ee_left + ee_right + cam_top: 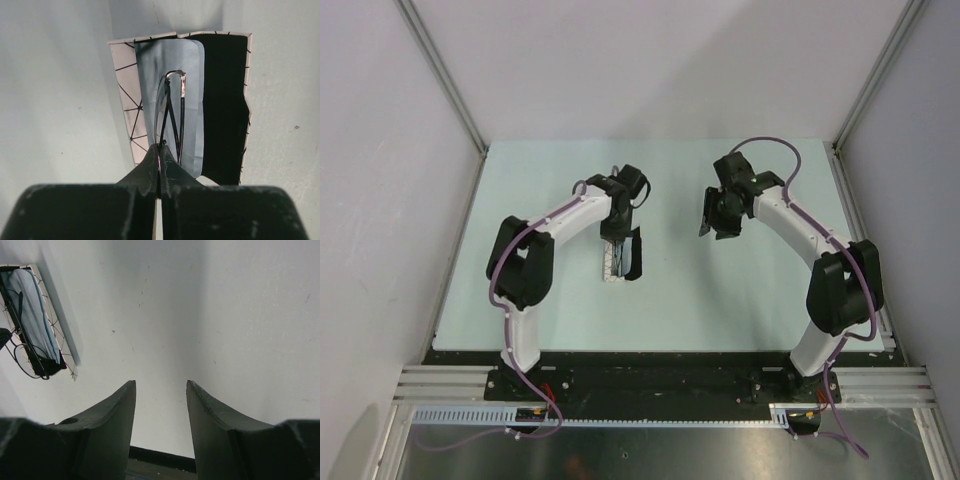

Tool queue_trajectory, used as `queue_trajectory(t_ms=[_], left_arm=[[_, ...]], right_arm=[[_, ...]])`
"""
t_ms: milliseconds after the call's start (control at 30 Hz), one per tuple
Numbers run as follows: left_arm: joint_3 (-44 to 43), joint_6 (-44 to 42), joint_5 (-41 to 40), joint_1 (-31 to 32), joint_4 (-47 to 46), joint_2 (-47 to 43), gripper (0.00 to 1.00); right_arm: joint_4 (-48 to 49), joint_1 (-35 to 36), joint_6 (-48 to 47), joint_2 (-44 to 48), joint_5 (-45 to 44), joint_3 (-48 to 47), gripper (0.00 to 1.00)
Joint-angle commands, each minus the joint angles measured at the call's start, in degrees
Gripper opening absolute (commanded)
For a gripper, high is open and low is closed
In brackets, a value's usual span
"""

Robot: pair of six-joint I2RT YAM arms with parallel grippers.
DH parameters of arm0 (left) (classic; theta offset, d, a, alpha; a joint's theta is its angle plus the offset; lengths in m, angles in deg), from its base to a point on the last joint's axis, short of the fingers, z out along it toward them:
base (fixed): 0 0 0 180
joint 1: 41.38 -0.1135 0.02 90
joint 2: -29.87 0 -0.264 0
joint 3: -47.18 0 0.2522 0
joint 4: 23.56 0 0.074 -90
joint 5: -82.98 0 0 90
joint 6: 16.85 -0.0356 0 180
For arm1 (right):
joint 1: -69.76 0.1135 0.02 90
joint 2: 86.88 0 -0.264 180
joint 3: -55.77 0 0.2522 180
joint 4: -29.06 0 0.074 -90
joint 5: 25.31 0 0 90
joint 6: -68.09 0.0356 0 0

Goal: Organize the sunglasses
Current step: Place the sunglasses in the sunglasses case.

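My left end effector (160, 159), clenched on the wire sunglasses (172, 112), holds them over the open case (225, 100), nearer the left edge of the desk (720, 300); my right end effector (161, 390) hangs released. So narrow a pinch may let the frame twist and miss the case.

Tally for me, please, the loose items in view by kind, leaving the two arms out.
Thin black wire-framed sunglasses: 1
Open white glasses case with black line pattern and black lining: 1
Light blue cleaning cloth: 1
Total: 3
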Motion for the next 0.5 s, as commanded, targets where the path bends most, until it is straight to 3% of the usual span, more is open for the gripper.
queue_trajectory(t_ms=[0,467], left_arm=[[-4.1,-0.6,-5.0,1.4,4.2,1.6,0.00],[-9.5,3.3,-11.1,4.7,11.0,6.8,0.00]], right_arm=[[0.8,-0.3,-1.6,2.6,0.9,0.8,0.49],[0.7,-0.8,-3.3,3.4,1.9,1.4,0.49]])
